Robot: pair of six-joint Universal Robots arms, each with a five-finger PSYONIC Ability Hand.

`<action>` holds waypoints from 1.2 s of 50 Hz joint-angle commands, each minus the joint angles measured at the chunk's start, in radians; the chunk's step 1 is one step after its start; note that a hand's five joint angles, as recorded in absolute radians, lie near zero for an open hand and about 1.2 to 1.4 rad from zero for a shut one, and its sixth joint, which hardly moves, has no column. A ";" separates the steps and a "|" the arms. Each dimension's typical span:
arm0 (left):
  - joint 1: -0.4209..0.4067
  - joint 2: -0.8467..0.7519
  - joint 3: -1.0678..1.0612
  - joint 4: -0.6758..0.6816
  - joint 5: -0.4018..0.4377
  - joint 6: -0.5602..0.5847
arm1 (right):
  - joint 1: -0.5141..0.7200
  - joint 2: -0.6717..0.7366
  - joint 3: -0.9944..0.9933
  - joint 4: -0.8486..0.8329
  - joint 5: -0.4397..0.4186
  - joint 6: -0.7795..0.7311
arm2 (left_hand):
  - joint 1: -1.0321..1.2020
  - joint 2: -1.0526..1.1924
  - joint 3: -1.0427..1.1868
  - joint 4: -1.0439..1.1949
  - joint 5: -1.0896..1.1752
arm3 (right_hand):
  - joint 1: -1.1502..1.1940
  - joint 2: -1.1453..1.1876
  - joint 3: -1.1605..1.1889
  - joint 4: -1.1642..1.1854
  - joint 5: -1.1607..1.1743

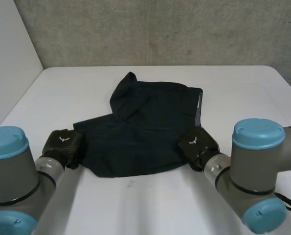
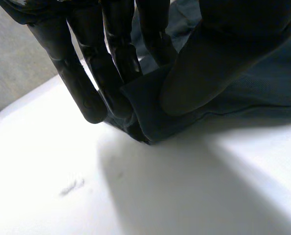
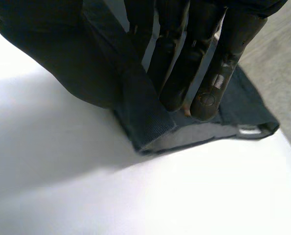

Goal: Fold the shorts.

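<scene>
The dark shorts (image 1: pixel 145 132) lie rumpled at the middle of the white counter (image 1: pixel 243 93), their far part seemingly turned over on itself. The left hand (image 1: pixel 63 144) pinches the near left corner between thumb and fingers, and the right hand (image 1: pixel 198 144) pinches the near right corner likewise. A rough grey wall (image 1: pixel 160 29) stands behind the counter, with a pale panel (image 1: pixel 8 58) at its left side.

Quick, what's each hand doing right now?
Left hand: shut, pinching the shorts at a near corner.
Right hand: shut, pinching the other near corner.
</scene>
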 commanded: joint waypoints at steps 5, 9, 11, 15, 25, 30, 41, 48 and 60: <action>0.027 0.146 -0.097 -0.101 0.073 0.000 | -0.034 -0.117 0.108 0.118 -0.050 0.116 | -0.108 -0.168 -0.159 -0.172 -0.130 | 0.420 0.218 0.209 0.201 0.228; 0.080 0.146 -0.126 -0.103 0.141 0.000 | -0.057 -0.116 0.108 0.115 -0.062 0.181 | -0.242 -0.302 -0.293 -0.306 -0.264 | 0.420 0.218 0.209 0.201 0.228; 0.125 0.151 -0.148 -0.101 0.167 0.000 | -0.071 -0.114 0.108 0.109 -0.073 0.207 | -0.347 -0.407 -0.398 -0.411 -0.369 | 0.420 0.218 0.209 0.201 0.228; 0.171 0.153 -0.163 -0.100 0.201 0.000 | -0.080 -0.114 0.113 0.105 -0.098 0.227 | -0.383 -0.443 -0.434 -0.447 -0.405 | 0.420 0.218 0.209 0.201 0.228; 0.197 0.145 -0.191 -0.100 0.224 0.001 | -0.082 -0.112 0.116 0.097 -0.108 0.240 | -0.430 -0.489 -0.481 -0.494 -0.452 | 0.420 0.218 0.209 0.201 0.228; 0.191 0.143 -0.208 -0.089 0.242 0.009 | -0.082 -0.111 0.116 0.092 -0.108 0.240 | -0.442 -0.501 -0.493 -0.505 -0.464 | 0.420 0.218 0.209 0.201 0.228; 0.197 0.093 -0.197 -0.017 0.241 0.064 | -0.078 -0.108 0.125 0.092 -0.110 0.240 | -0.419 -0.478 -0.469 -0.482 -0.440 | 0.420 0.218 0.209 0.201 0.228; 0.194 0.035 -0.177 0.017 0.241 0.098 | -0.078 -0.108 0.126 0.092 -0.108 0.240 | -0.348 -0.407 -0.399 -0.412 -0.370 | 0.420 0.218 0.209 0.201 0.228; 0.185 0.059 -0.169 0.031 0.239 0.112 | -0.078 -0.114 0.127 0.094 -0.102 0.237 | 0.256 0.197 0.206 0.193 0.235 | 0.420 0.218 0.209 0.201 0.228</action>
